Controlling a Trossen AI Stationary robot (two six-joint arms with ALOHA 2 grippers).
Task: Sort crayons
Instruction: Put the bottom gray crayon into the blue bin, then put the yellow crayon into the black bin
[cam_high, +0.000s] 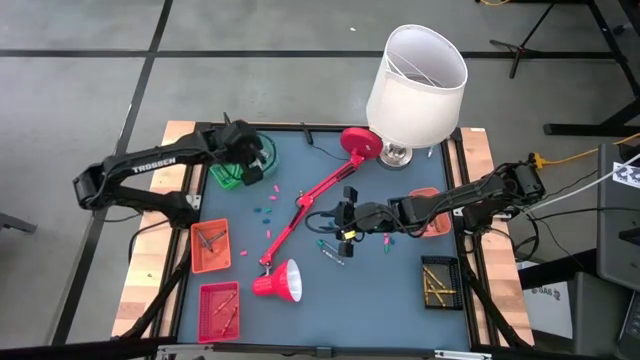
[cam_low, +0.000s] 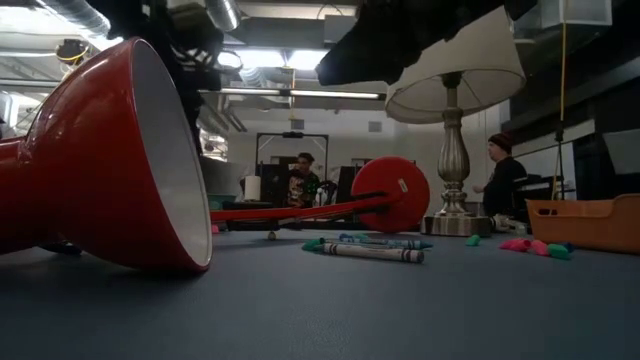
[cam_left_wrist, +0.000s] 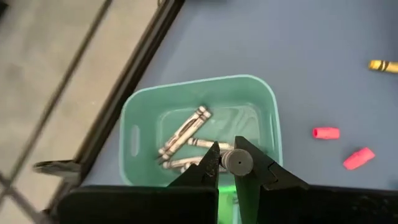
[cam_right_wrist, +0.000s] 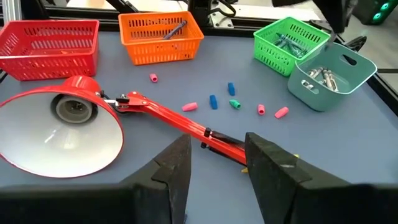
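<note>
The left gripper is pinching a grey crayon over the teal bin; the right gripper is hovering, jaws part open, above the red lamp and scattered crayons.

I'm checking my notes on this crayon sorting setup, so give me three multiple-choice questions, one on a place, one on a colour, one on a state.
1. Where is the left pincer?
A. over the teal bin
B. over the black tray
C. beside the white lampshade

2. What colour is the fallen desk lamp?
A. green
B. red
C. yellow

3. How is the right pincer?
A. shut on a crayon
B. out of view
C. open, empty

Answers: 1 A, its wrist view looks into that bin; 2 B, red shade and arm; 3 C, fingers apart, nothing between.
</note>
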